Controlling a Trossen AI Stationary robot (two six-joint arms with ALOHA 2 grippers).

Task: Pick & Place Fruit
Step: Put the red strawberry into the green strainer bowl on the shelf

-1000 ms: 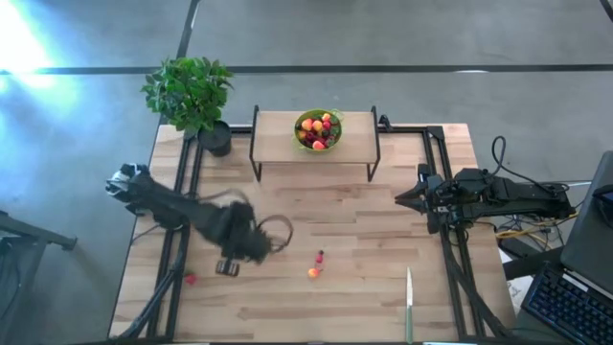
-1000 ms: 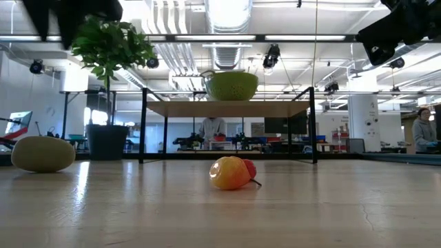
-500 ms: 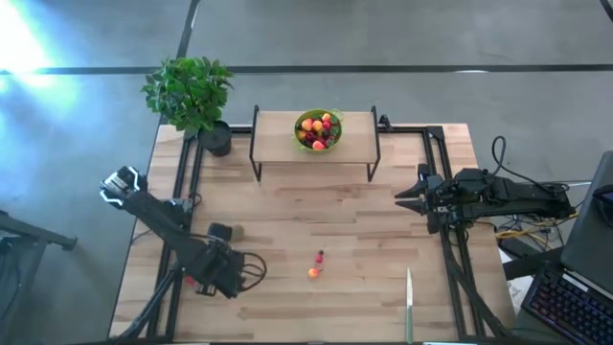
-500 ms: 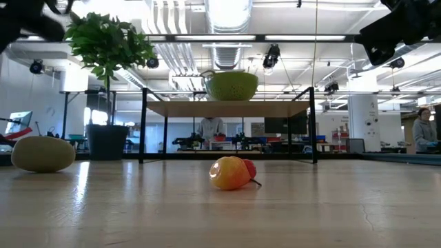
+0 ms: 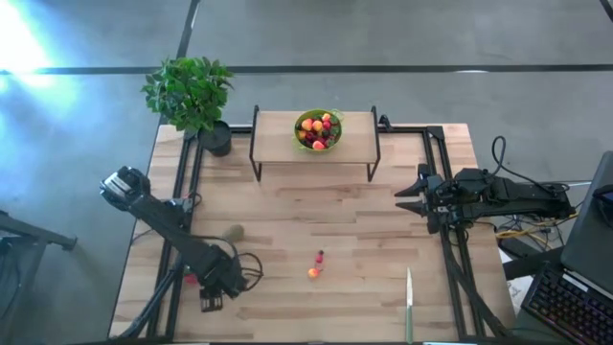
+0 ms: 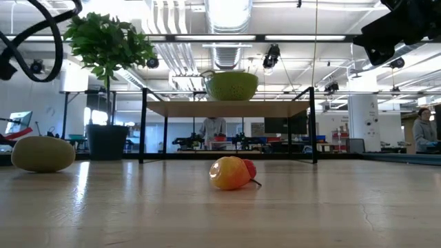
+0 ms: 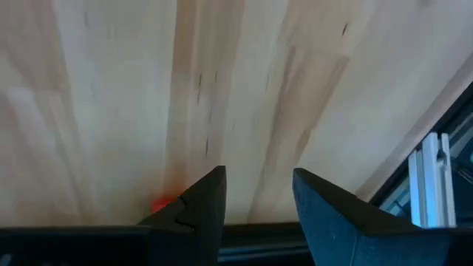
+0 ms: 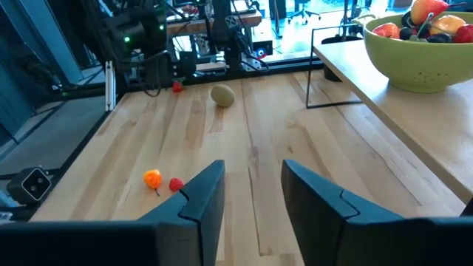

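Fruit lies loose on the wooden table: a brown kiwi (image 5: 233,232) (image 6: 43,153), a small orange fruit (image 5: 312,273) (image 6: 227,173) with a red one (image 5: 320,257) beside it, and a tiny red fruit (image 5: 191,280) (image 7: 164,203) near the left rail. More fruit fills the green bowl (image 5: 318,129) on a low shelf at the far side. My left gripper (image 5: 211,299) (image 7: 259,198) points steeply down near the table's near left corner, open, with the tiny red fruit just outside one finger. My right gripper (image 5: 402,196) (image 8: 253,188) waits open at the right, above the table.
A potted plant (image 5: 192,96) stands at the far left corner. A knife (image 5: 409,302) lies near the front edge on the right. Dark rails (image 5: 177,220) run along both sides of the table. The shelf (image 5: 278,134) stands on thin black legs.
My left gripper has swung down and toward the table's near left corner, turning its wrist, and now points at the wood beside the tiny red fruit. The kiwi it had hung over shows uncovered and has not moved. My right gripper has opened in place.
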